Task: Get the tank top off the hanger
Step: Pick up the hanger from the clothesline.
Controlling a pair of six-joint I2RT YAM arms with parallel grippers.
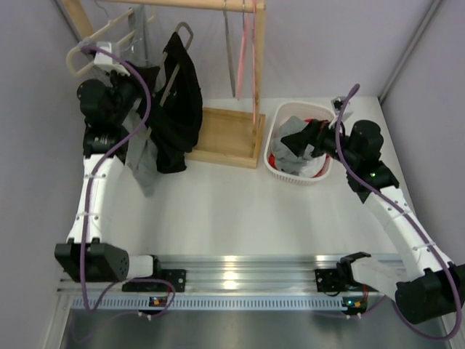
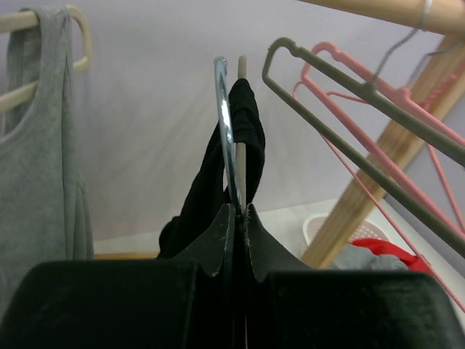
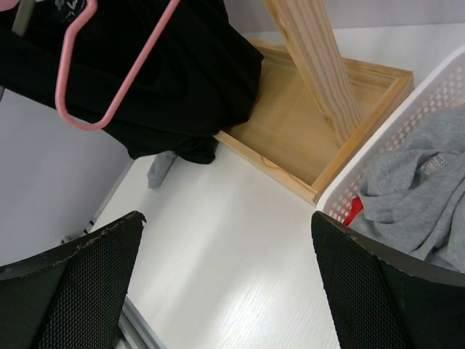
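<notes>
A black tank top (image 1: 182, 109) hangs on a taupe hanger (image 1: 183, 33) with a silver metal hook, in front of the wooden rack at the back left. In the left wrist view the black tank top (image 2: 218, 182) drapes over the hanger (image 2: 241, 131). My left gripper (image 2: 238, 211) is shut on that hanger just below the fabric. From above, the left gripper (image 1: 145, 91) is raised against the garment and partly hidden by it. My right gripper (image 1: 309, 134) hovers open over the white basket (image 1: 272, 142). Nothing lies between the fingers of the right gripper (image 3: 227, 218).
A grey tank top (image 2: 36, 182) hangs on a cream hanger (image 1: 78, 59) to the left. An empty taupe hanger (image 2: 341, 123) and a pink hanger (image 2: 363, 145) hang from the rod. The wooden rack base (image 1: 225, 134) sits at the back of the table. The basket (image 3: 407, 123) holds grey and red clothes.
</notes>
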